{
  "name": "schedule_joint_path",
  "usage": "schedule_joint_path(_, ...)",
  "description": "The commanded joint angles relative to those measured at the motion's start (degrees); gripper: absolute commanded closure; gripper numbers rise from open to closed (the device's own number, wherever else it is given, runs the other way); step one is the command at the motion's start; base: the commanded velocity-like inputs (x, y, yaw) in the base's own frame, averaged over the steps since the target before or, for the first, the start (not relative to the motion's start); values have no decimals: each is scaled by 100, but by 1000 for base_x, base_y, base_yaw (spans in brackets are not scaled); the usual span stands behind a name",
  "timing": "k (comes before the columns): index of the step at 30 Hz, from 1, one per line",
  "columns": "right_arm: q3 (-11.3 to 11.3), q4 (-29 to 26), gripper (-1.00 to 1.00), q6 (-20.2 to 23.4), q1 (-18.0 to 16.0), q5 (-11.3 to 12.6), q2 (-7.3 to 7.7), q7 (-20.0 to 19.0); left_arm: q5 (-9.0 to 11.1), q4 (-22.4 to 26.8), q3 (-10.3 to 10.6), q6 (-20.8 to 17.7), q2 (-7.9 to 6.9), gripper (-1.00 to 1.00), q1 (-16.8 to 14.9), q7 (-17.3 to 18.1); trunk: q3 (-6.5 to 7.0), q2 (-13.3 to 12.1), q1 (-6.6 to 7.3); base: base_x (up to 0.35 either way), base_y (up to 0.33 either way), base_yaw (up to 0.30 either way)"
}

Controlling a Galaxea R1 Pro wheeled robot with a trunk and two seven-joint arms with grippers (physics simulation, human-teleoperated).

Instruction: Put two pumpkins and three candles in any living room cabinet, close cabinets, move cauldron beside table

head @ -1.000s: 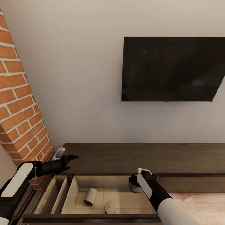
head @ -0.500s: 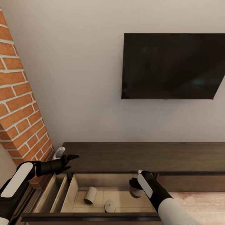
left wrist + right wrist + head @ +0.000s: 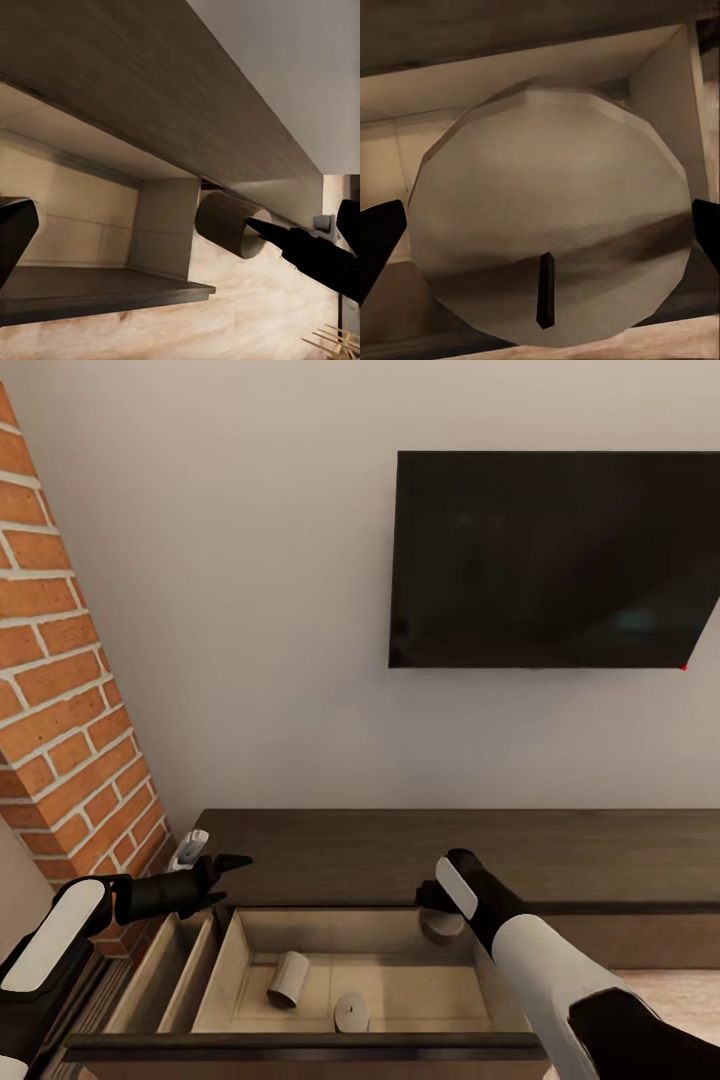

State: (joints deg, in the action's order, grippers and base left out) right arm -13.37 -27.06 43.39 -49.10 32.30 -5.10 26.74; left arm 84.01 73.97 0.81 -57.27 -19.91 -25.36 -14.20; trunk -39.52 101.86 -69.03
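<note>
In the open drawer [image 3: 480, 1000] of the cabinet [image 3: 600, 855], one candle [image 3: 351, 1012] stands nearest me and another [image 3: 288, 979] lies on its side behind it. My right gripper [image 3: 440, 912] clamps a third candle [image 3: 551, 217], pale with a dark wick, above the drawer's back right corner. My left gripper [image 3: 228, 867] hovers spread over the cabinet's left end, holding nothing.

In my head view the right gripper [image 3: 437, 908] is mostly hidden behind its own forearm, so there I cannot tell how the jaws stand. The candle [image 3: 440, 926] it carries shows only as a pale edge there. In the right wrist view the fingertips [image 3: 376, 238] are cut by both side edges. The cabinet [image 3: 600, 855] and the television [image 3: 555, 560] run off the right edge.
</note>
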Motion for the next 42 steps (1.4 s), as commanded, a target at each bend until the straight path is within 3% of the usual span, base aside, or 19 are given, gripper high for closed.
schedule_joint_path(1,-34,127,100,-10,-117,101,-27,53,63,4,7,-3,-4,-100,-4,-57,-25,45,-22,0,0,0)
schedule_joint_path(7,-34,285,100,-23,-267,103,-79,52,63,4,7,-3,-4,-100,-4,-57,-132,285,-154,0,0,0)
schedule_joint_path(12,-49,1030,100,-376,-538,101,-227,45,63,6,7,-3,-4,-100,-4,-57,-222,486,-264,0,0,0)
schedule_joint_path(17,-63,1285,100,-540,-571,101,-289,34,79,14,12,-5,-4,-100,-4,-51,-312,686,-374,0,0,0)
schedule_joint_path(22,-68,1318,100,-679,-574,101,-291,-6,293,34,73,-4,-11,-100,-4,-50,-402,887,-483,0,0,0)
schedule_joint_path(29,-89,1326,100,-912,-574,88,-290,-27,421,110,209,-4,-5,-100,-4,-49,-527,1168,-637,0,0,0)
schedule_joint_path(32,-94,1326,100,-1000,-574,82,-290,-28,743,284,290,-6,-4,-100,-4,-48,-581,1288,-703,0,0,0)
schedule_joint_path(35,-124,1327,100,-1203,-574,84,-290,-47,1262,445,531,-4,-6,-100,-4,-49,-635,1408,-769,0,0,0)
schedule_joint_path(42,-138,1327,100,-1311,-566,84,-291,-71,1800,613,675,-10,-12,-100,13,-48,-761,1689,-923,0,0,0)
